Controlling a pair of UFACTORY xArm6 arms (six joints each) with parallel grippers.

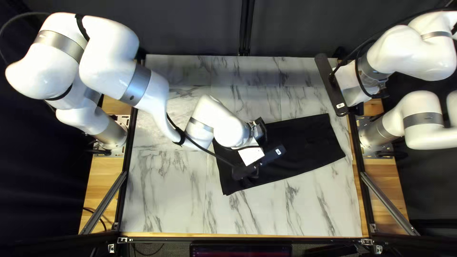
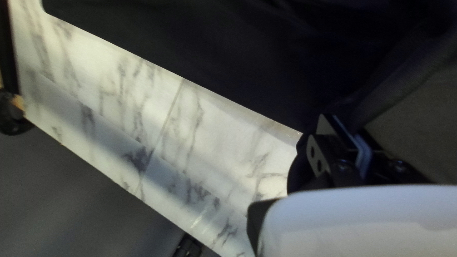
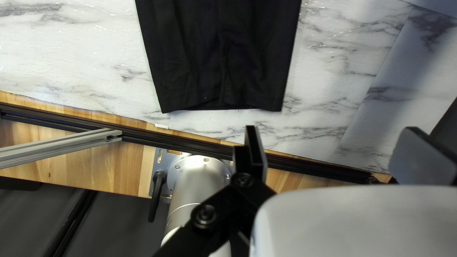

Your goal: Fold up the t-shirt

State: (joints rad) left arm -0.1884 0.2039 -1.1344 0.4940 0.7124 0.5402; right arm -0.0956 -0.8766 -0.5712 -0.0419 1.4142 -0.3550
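Note:
The black t-shirt [image 1: 300, 145] lies as a long folded strip on the marble-patterned table. Over its left part is my left gripper [image 1: 251, 155], its fingertips hidden from above. In the left wrist view, my left gripper [image 2: 342, 126] has its fingers close together with the t-shirt [image 2: 228, 62] pinched between them, and a ridge of cloth runs up to them. Beyond the strip's right end, above the table's right edge, hangs my right gripper [image 1: 353, 95]. The right wrist view shows the right gripper [image 3: 333, 138] open and holding nothing, with the t-shirt's end [image 3: 221, 71] ahead of it.
Bare marble surface [image 1: 166, 195] surrounds the cloth. Black rails with slanted metal bars [image 3: 62, 145] border the wooden side strips. My left forearm reaches across the table's left half. The right arm's base [image 3: 197, 176] shows below the right gripper.

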